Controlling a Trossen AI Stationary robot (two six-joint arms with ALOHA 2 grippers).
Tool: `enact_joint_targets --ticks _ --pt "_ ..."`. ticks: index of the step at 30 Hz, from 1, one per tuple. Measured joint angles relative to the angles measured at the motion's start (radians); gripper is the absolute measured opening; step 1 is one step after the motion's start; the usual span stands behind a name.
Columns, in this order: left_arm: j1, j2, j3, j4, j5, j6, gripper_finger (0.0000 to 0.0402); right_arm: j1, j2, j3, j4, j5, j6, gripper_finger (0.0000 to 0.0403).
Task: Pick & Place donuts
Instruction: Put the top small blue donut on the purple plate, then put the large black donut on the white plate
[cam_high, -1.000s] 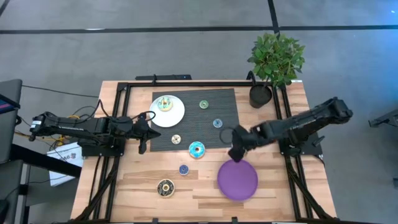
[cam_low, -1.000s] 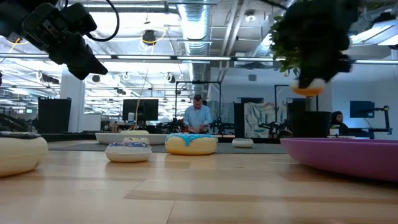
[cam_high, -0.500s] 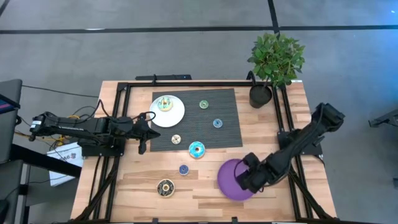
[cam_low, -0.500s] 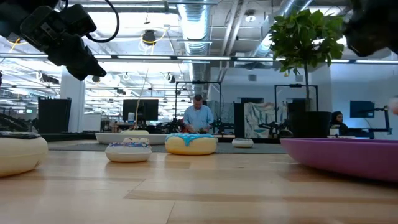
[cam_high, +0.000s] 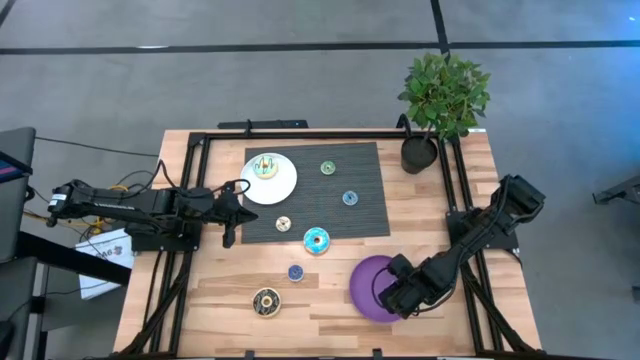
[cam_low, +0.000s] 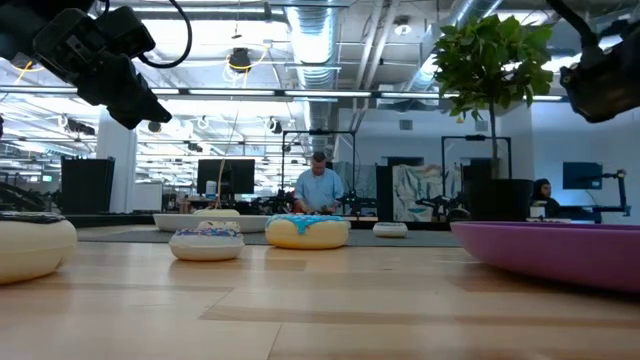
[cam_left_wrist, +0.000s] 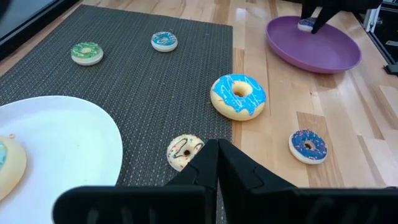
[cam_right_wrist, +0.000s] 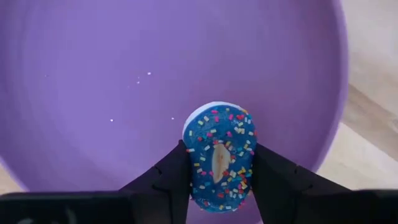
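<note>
My right gripper (cam_high: 386, 292) (cam_right_wrist: 217, 152) hangs over the purple plate (cam_high: 362, 272) (cam_right_wrist: 93, 93), shut on a small donut with blue icing and sprinkles (cam_right_wrist: 217, 155). My left gripper (cam_high: 238, 203) (cam_left_wrist: 217, 149) waits shut above the dark mat's left edge. Loose donuts lie flat: a green one (cam_high: 327, 168), a teal one (cam_high: 349, 198), a cream one (cam_high: 283, 224) and a larger blue-iced one (cam_high: 316, 240) on the mat. A blue one (cam_high: 295, 272) and a brown one (cam_high: 266, 300) lie on the wood. Another (cam_high: 265, 167) rests on the white plate (cam_high: 285, 185). My right gripper pinches the blue sprinkled donut between its two fingers, one on each side of the rim (cam_right_wrist: 194, 171). The fingers point down from above. The donut lies flat in the hold, icing toward the camera, over the purple plate's floor (cam_right_wrist: 124, 74); whether it touches the plate cannot be told.
A potted plant (cam_high: 440, 100) stands at the table's far right corner. A dark woven mat (cam_high: 365, 165) covers the far middle. Black frame rails (cam_high: 185, 170) run along the left, right and far sides. A person (cam_low: 318, 188) stands in the room beyond.
My right gripper, carrying the blue sprinkled donut, has swung from the mat's right edge toward the near edge. It now hangs over the purple plate, having slowed in the last half second. The loose donuts have kept still.
</note>
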Motion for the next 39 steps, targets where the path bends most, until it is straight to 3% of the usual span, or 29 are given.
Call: enact_joint_targets --ticks 25,39 --pt "0.000 0.000 0.000 0.000 0.000 -0.002 0.0000 -0.002 0.000 0.000 -0.022 0.013 -0.002 0.0254" --pt "0.000 0.000 0.000 0.003 0.000 -0.002 0.0000 -0.039 -0.093 0.000 -0.069 0.003 0.013 0.0260"
